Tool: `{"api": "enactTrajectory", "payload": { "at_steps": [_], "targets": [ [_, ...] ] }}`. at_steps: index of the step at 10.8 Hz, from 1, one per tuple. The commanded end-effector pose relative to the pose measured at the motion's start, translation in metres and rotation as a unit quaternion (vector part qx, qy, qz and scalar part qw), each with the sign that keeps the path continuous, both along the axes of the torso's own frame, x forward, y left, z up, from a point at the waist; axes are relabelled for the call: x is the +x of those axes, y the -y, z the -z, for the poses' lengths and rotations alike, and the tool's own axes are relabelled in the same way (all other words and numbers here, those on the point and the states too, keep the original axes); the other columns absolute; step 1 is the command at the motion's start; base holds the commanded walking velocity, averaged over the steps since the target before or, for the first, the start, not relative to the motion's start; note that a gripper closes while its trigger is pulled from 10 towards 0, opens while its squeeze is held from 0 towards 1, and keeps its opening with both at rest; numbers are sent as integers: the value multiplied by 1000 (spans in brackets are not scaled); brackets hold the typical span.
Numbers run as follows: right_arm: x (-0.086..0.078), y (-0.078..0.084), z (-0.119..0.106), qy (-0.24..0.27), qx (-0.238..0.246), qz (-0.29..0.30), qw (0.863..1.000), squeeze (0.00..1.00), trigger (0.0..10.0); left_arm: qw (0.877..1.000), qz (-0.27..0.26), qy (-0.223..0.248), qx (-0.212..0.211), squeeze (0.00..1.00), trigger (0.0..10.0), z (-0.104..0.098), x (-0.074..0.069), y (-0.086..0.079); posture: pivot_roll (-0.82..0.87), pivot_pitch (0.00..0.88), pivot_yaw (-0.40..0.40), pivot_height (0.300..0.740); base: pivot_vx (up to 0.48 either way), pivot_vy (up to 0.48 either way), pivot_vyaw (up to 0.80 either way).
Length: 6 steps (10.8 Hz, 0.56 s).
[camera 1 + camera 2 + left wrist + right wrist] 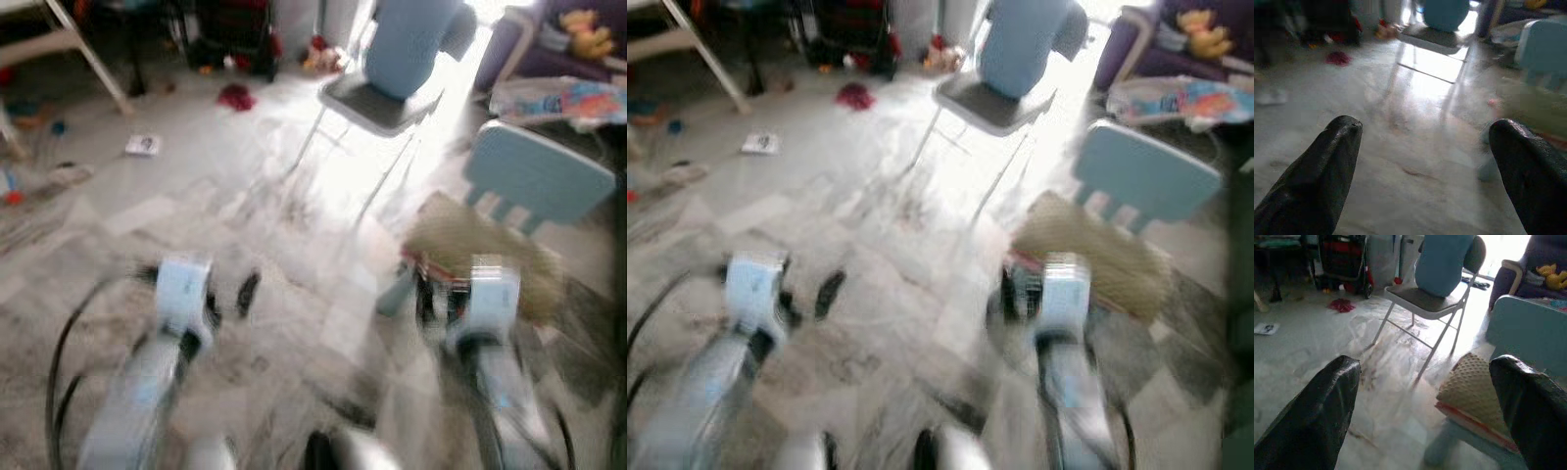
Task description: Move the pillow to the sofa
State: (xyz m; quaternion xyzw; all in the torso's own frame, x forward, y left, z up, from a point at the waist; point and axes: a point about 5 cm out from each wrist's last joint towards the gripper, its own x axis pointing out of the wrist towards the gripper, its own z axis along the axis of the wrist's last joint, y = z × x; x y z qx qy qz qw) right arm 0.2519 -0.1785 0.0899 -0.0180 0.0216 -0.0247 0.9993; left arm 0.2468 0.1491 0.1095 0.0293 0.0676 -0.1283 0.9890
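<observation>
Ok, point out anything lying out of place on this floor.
A red cloth sits crumpled on the floor beyond the folding chair, and a small booklet lies loose on the tiles. The tan pillow overhangs a small blue chair, tilted.

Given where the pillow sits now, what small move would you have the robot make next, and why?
Probably step a little closer, bearing right. The beige pillow lies on the small blue chair, ahead of the right gripper, whose fingers are open and holding nothing. The left gripper is open over the floor.
</observation>
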Motion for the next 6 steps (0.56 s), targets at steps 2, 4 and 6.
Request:
{"api": "enactTrajectory", "payload": {
  "at_steps": [2,4,6],
  "targets": [
    [4,-5,-10,16,-19,-5,1000,0,10000,1000,8,27,4,0,10000,-17,15,9,-18,148,-65,740,0,0,0],
    [8,9,9,-13,-12,36,999,0,10000,1000,-12,-4,-10,0,10000,-5,25,11,-40,57,-27,740,0,0,0],
    [4,13,22,-21,-15,32,999,0,10000,999,8,19,29,0,10000,3,24,17,7,40,-40,740,0,0,0]
  ]
}}
